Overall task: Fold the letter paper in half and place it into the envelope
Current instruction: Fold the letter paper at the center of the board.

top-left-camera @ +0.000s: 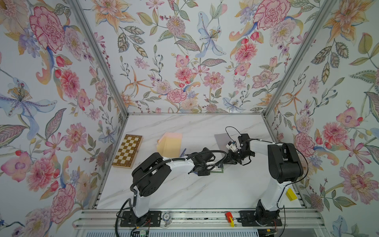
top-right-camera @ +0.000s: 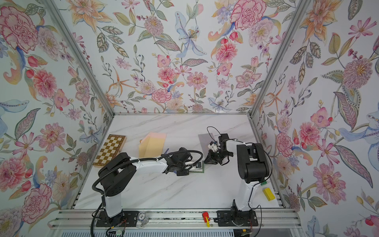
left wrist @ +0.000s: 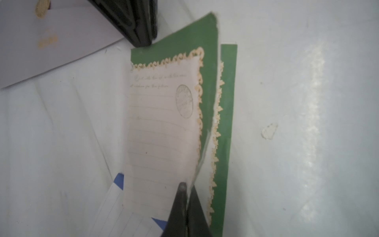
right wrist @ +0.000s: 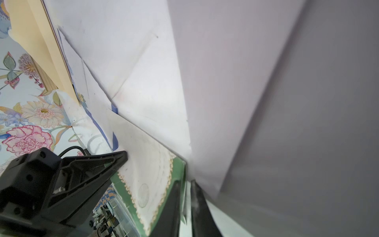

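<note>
Light was bright, even, diffuse. Glare streak lay on table near left gripper. Wrist views were blurred; top views bowed at edges.

Near table bare — chessboard, papers, envelope line far side

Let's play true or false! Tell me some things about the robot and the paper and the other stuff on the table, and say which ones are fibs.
1. The letter paper has a green border. True.
2. The left gripper is open and empty. False: it is shut on the letter paper's edge.
3. The letter paper is inside the envelope. False: it is out on the table, partly folded.
4. A chessboard lies on the table. True.
5. The yellow block sits on the chessboard. False: it lies across the table from it.
</note>
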Robot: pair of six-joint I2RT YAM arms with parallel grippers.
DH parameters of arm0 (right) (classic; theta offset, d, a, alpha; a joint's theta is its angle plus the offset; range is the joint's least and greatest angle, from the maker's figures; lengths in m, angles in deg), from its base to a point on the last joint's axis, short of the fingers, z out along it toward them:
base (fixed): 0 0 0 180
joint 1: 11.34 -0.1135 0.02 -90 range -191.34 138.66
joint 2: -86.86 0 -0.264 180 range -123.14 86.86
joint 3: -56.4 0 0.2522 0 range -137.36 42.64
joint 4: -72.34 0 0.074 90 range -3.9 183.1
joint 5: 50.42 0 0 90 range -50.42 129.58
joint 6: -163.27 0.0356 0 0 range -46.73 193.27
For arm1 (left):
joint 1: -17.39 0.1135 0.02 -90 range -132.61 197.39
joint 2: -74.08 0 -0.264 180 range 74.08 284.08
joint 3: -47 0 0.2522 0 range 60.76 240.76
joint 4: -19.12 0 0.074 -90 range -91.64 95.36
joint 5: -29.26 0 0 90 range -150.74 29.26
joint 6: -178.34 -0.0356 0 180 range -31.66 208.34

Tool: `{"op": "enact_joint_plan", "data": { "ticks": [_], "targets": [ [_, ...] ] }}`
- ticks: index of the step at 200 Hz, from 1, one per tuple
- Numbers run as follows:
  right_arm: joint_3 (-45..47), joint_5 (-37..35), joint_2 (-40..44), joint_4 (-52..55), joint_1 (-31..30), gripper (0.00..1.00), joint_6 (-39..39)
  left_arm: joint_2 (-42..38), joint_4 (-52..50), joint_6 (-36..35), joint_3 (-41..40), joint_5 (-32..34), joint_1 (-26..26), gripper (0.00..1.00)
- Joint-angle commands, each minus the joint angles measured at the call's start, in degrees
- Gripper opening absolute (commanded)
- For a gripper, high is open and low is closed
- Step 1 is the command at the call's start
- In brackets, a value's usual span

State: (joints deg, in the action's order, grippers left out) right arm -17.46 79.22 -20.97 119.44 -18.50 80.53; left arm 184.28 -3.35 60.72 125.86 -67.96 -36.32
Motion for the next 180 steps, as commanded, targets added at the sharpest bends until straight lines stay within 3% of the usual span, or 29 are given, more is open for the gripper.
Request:
{"op": "enact_joint_plan", "data": {
  "ticks": [1, 59, 93, 180],
  "targets": [
    [1.94, -2.13, 2.01, 0.71, 0.98, 0.15, -0.85, -0.25, -0.67, 0.90, -1.21, 0.72, -0.67, 0.00],
    [6.89, 5.41, 9.27, -3.11, 1.58, 0.29, 3.69, -0.57, 0.88, 1.42, -1.91, 0.76, -0.83, 0.00],
    [11.58, 10.93, 11.23, -10.82, 0.35, 0.30, 10.17, -0.70, 1.31, 1.43, -2.00, 1.16, -1.04, 0.00],
    [14.81, 6.14, 12.32, -13.49, -2.42, 0.34, 13.00, -0.86, 1.79, 1.25, -2.18, 1.43, -1.48, 0.00]
  ]
}}
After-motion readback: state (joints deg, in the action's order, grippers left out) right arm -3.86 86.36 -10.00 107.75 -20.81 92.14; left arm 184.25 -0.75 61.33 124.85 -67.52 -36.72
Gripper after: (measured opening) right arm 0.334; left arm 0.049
